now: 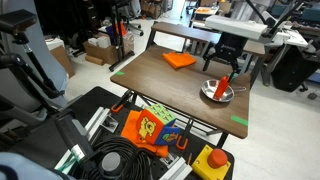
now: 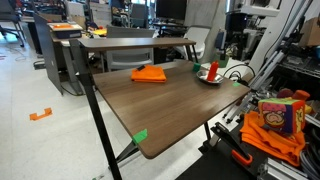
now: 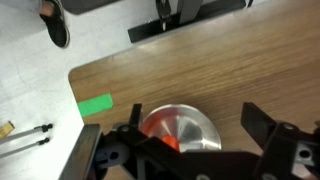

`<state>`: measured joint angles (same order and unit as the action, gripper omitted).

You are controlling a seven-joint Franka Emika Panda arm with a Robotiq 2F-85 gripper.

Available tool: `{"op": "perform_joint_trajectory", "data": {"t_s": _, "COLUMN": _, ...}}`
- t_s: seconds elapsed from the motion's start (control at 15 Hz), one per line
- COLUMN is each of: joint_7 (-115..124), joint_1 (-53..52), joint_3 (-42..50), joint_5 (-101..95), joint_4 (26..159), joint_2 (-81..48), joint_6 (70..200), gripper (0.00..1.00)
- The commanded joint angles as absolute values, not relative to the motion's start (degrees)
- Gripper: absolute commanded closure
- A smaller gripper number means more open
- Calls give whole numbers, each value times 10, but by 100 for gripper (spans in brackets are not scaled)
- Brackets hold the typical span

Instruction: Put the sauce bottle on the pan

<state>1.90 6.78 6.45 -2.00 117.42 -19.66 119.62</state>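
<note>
The red-orange sauce bottle (image 1: pixel 223 84) stands upright inside the shiny silver pan (image 1: pixel 211 95) near the table's far corner; both also show in an exterior view, bottle (image 2: pixel 213 71) and pan (image 2: pixel 207 79). My gripper (image 1: pixel 227 62) hangs above the pan, open and empty. In the wrist view the pan (image 3: pixel 190 125) lies between my spread fingers (image 3: pixel 197 135). The bottle (image 3: pixel 160 141) shows only as a red patch at the pan's left, partly hidden by my gripper body.
A flat orange cloth (image 1: pixel 180 60) lies further back on the wooden table (image 1: pixel 160 90), also seen in an exterior view (image 2: pixel 149 74). Green tape marks (image 3: pixel 96 104) sit by the table edges. Desks and chairs stand around the table.
</note>
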Motion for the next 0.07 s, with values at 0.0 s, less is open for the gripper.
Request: {"op": "perform_joint_trajectory", "data": {"t_s": 0.0, "joint_7": 23, "joint_1": 63, "joint_3": 61, "joint_5": -13, "joint_4": 1206, "joint_2": -158, "joint_6": 1133, "gripper": 0}}
